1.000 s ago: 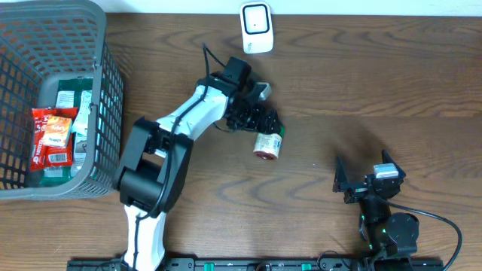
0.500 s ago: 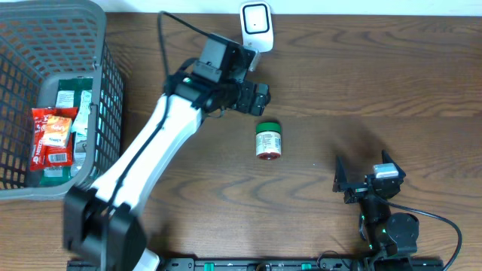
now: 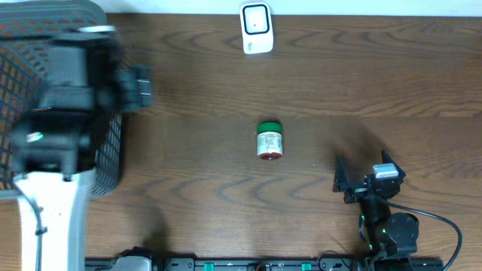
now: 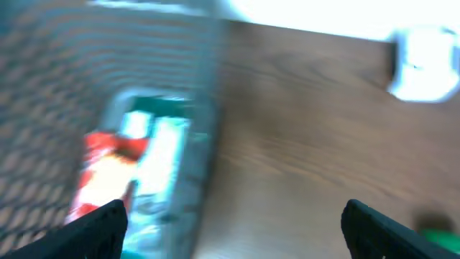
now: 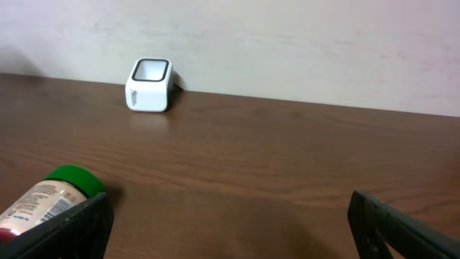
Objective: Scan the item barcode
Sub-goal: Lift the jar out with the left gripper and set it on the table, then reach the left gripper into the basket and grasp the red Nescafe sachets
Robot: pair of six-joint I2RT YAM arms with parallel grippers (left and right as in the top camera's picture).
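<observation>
Right gripper [image 3: 363,173]: nearest me, parked low by the table's front edge, fingers wide apart and empty; I'd say it's only waiting.
Jar [image 3: 269,141]: the item to scan, lying on its side mid-table with its green cap towards the scanner, well clear of both grippers. I can't tell which way the barcode faces.
Left gripper [image 4: 226,230]: blurred, over the basket's edge, fingers spread with nothing between them; probably reaching for another item.
Basket [image 3: 111,162]: grey mesh at the left, holding a red packet [image 4: 100,180] and some green ones.
Scanner [image 3: 256,28]: small white box at the far edge, straight beyond the jar.
Table [image 3: 376,83]: dark wood grain, otherwise bare.
Wall [image 5: 287,36]: plain off-white, right behind the table.
</observation>
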